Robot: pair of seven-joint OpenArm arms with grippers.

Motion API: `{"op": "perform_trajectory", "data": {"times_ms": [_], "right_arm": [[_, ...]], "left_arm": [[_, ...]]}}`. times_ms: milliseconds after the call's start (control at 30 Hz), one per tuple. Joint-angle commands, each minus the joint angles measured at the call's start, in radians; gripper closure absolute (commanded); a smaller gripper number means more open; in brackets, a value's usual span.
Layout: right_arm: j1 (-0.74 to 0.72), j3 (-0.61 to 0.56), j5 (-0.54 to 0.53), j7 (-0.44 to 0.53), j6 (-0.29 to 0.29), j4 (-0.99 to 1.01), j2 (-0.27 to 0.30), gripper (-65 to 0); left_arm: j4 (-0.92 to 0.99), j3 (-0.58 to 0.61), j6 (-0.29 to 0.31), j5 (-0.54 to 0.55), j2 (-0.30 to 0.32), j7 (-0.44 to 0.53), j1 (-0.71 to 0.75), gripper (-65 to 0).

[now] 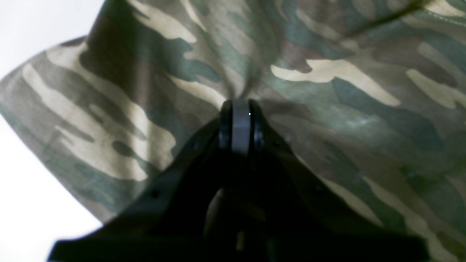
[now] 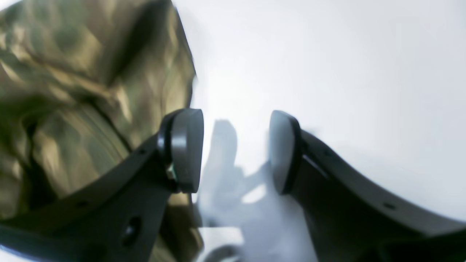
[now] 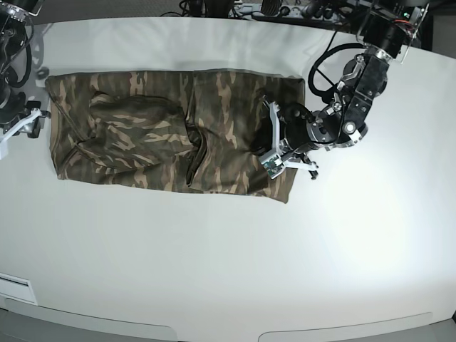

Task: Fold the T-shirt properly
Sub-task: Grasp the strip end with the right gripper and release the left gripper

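Note:
The camouflage T-shirt [image 3: 164, 135] lies across the white table [image 3: 228, 256] as a long folded band with wrinkles in its middle. My left gripper [image 1: 240, 109] is shut on a pinch of the shirt's cloth [image 1: 327, 109], which gathers into creases at the fingertips. In the base view this gripper [image 3: 267, 139] is low over the shirt's right end. My right gripper [image 2: 236, 149] is open and empty over bare table, its left finger [image 2: 187, 149] right beside the shirt's edge [image 2: 72, 109]. In the base view it [image 3: 25, 122] is at the shirt's left end.
Cables and equipment [image 3: 285, 11] lie along the table's far edge. The left arm's body [image 3: 356, 92] reaches in from the far right. A white label [image 3: 14, 288] sits at the front left edge.

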State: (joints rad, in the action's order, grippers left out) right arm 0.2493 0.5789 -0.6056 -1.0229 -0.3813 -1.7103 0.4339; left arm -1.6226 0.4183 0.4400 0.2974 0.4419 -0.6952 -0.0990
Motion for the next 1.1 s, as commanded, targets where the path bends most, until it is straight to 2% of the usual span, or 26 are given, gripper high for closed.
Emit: {"op": "perform_trajectory", "data": {"times_ms": [0,100,167,333,433,533,767,867,1067], "right_arm": [[-0.009,0.01,-0.047,0.003,-0.023,0.015,0.018,-31.7],[-0.011,0.01,-0.157,-0.033,-0.082,0.108,0.018,-31.7],[-0.011,0.01,-0.229,-0.058,-0.119,0.157,0.018,-31.7],[-0.011,0.01,-0.462,-0.185,-0.209,0.23,0.012,-31.7],[-0.011,0.01,-0.553,-0.224,-0.248,0.259,0.01,-31.7],[-0.011,0.009,-0.597,-0.237,-0.267,0.277,0.009,-31.7],[-0.011,-0.027,-0.681,-0.265,-0.29,0.28,-0.023,-31.7],[-0.011,-0.076,-0.681,-0.265,-0.315,0.28,-0.03,-31.7],[-0.016,-0.132,-0.682,-0.24,-0.317,0.28,-0.034,-31.7]], "left_arm": [[0.024,-0.001,-0.03,-0.103,0.04,-0.188,0.018,0.0],[0.024,-0.002,-0.029,-0.082,0.046,-0.197,0.018,0.0],[0.023,-0.002,-0.007,-0.052,0.046,-0.204,0.018,0.0],[0.02,-0.003,0.055,0.095,0.046,-0.23,0.018,0.0],[0.02,-0.003,0.084,0.18,0.045,-0.23,0.018,0.0],[0.019,-0.002,0.092,0.221,0.043,-0.23,0.018,0.0],[0.019,-0.002,0.092,0.224,0.043,-0.241,0.018,0.0],[0.019,-0.002,0.092,0.225,0.043,-0.241,0.018,0.0],[0.019,-0.002,0.092,0.225,0.043,-0.241,0.018,0.0]]}}
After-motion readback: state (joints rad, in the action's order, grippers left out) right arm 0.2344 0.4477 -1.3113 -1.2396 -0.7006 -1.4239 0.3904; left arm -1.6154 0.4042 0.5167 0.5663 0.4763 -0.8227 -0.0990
